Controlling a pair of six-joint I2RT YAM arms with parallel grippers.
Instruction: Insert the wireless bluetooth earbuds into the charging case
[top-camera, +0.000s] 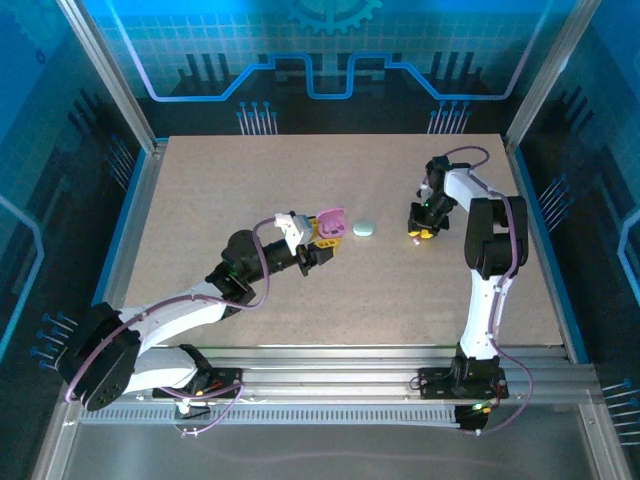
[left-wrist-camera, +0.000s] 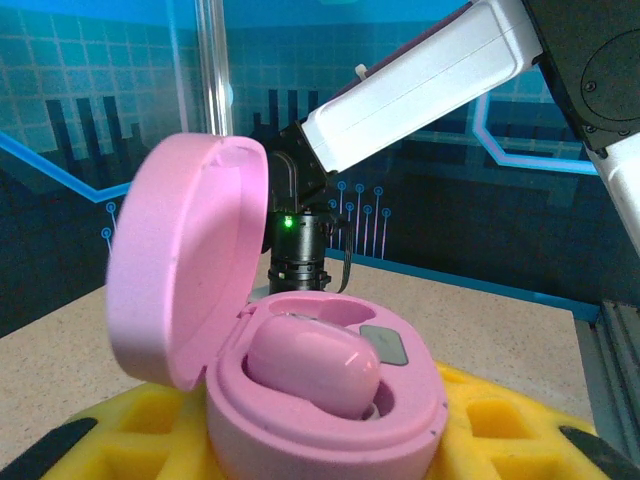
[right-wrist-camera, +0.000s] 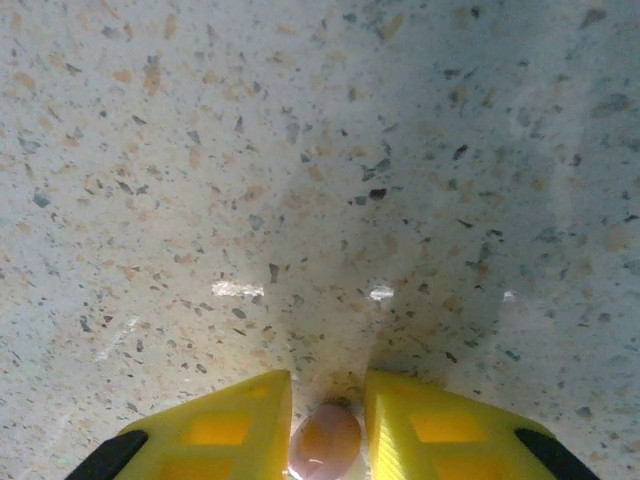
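Note:
The pink charging case (left-wrist-camera: 330, 425) stands open, its lid (left-wrist-camera: 185, 260) tipped up to the left. One pink earbud (left-wrist-camera: 312, 365) lies in its well. My left gripper (left-wrist-camera: 320, 440) is shut on the case, with yellow fingers (left-wrist-camera: 110, 430) on either side. From above, the case (top-camera: 331, 222) sits at the left gripper (top-camera: 322, 238) near the table's middle. My right gripper (top-camera: 424, 232) points straight down at the tabletop. Its yellow fingers (right-wrist-camera: 220, 425) are partly open around a second pinkish earbud (right-wrist-camera: 325, 440), just above the speckled surface.
A pale green rounded case (top-camera: 364, 229) lies closed on the table between the two grippers, just right of the pink case. The right arm (left-wrist-camera: 430, 85) rises behind the pink case in the left wrist view. The metal frame rail (top-camera: 330, 360) lines the near edge.

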